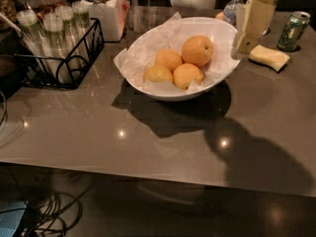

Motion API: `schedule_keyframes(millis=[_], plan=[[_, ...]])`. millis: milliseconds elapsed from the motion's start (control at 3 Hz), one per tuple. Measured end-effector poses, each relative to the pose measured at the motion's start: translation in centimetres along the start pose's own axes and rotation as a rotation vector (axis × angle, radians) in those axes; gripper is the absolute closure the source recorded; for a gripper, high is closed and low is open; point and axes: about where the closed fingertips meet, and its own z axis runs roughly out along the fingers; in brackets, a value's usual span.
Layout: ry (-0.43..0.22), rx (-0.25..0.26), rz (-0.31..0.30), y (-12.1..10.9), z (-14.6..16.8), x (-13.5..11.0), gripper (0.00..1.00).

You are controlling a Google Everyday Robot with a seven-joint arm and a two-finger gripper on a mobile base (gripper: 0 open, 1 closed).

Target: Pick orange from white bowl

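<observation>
Robot at the fruit bowl: the orange (197, 50) sits inside the white bowl (163, 95) on a grey-brown worktop (89, 132), toward the bowl's back right, on the crumpled white paper (140, 51) that lines it. Three smaller, paler fruits (169, 59) lie in the bowl in front and to the left of the orange, and the two nearest press against it. The robot's cream-coloured tool (242, 47) hangs just outside the bowl's right rim, pointing down and apart from the orange; whether it is clenched or released cannot be told from this angle. To the right of the bowl a yellow sponge (268, 57) lies flat on the worktop, with a green drinks can (292, 31) standing further right and back. Behind the bowl's right rim a clear water bottle (232, 11) with a white cap stands partly hidden by the tool. Well to the left of the bowl a black wire basket (59, 65) holds clear lidded cups, and a white lidded container (106, 11) stands behind the bowl's left side. The bowl's dark shadow (163, 115) falls on the worktop in front of it
</observation>
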Motion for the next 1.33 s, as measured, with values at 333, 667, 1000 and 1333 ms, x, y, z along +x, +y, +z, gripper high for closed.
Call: schedule_keyframes(millis=[333,667,1000,1333], plan=[[-0.015,-0.037,-0.012,-0.9,2.5,1.0,0.0],[-0.06,-0.086,-0.049,-2.6,5.8,1.3,0.0],[-0.096,-0.115,-0.07,-3.9,8.5,1.3,0.0],[-0.101,-0.098,-0.069,-4.4,8.9,1.2,0.19]])
